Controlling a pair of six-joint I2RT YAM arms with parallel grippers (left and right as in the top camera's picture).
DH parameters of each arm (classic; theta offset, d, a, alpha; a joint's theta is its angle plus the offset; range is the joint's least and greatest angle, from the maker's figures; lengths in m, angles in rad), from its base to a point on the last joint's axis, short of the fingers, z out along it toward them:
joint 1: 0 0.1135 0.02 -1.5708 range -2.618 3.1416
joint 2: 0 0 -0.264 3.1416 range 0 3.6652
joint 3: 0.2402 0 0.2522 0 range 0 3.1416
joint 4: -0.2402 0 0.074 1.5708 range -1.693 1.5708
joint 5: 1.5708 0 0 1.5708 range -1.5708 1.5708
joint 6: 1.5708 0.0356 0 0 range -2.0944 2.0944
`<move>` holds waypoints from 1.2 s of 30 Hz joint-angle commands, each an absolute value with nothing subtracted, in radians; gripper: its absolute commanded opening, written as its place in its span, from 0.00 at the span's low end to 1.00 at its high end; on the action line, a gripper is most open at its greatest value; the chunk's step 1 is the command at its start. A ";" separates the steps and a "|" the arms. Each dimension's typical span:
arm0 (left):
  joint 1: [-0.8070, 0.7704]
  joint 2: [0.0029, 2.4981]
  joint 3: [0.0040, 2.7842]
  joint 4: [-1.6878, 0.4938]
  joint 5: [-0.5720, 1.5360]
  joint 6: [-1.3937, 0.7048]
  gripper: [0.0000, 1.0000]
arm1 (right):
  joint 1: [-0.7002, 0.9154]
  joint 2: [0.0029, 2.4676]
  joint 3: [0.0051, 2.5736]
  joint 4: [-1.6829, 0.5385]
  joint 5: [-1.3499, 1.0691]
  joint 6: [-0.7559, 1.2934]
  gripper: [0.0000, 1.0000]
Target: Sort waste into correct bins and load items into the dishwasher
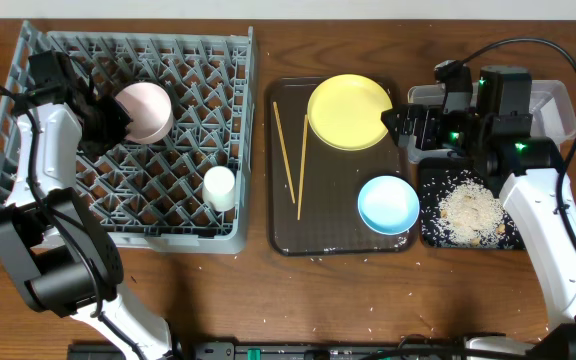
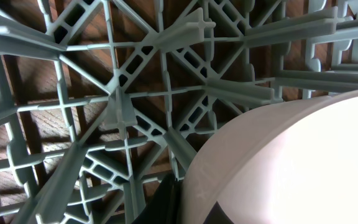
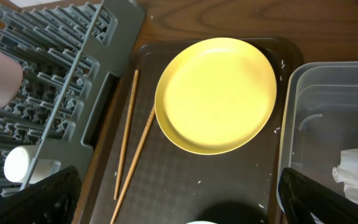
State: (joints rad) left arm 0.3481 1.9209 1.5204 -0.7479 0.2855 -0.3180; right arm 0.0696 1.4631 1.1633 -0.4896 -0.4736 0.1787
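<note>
Grey dish rack, frame left, held white cup, pink bowl pinched by left gripper; right gripper gaped above brown tray; wood table.

Left claw clamped, right claw spread wide.

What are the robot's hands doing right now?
Left gripper: holding the pink bowl by its rim.
Right gripper: open, holding nothing.

Dark brown wooden table under even light; pale strip along its far edge.
</note>
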 commanded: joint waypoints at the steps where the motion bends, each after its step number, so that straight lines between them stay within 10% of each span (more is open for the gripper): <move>1: 0.342 1.897 1.528 -0.747 0.307 -0.319 0.07 | 0.066 1.444 1.165 -0.491 -0.474 0.186 0.99; 12: 0.147 1.702 1.528 -0.762 -0.170 -0.278 0.07 | 0.066 1.444 1.165 -0.491 -0.474 0.186 0.99; 21: -0.242 1.736 1.498 -0.740 -1.239 -0.357 0.08 | 0.066 1.444 1.165 -0.491 -0.474 0.186 0.99; 36: -0.435 1.965 1.490 -0.757 -1.479 -0.363 0.07 | 0.066 1.444 1.165 -0.491 -0.474 0.186 0.99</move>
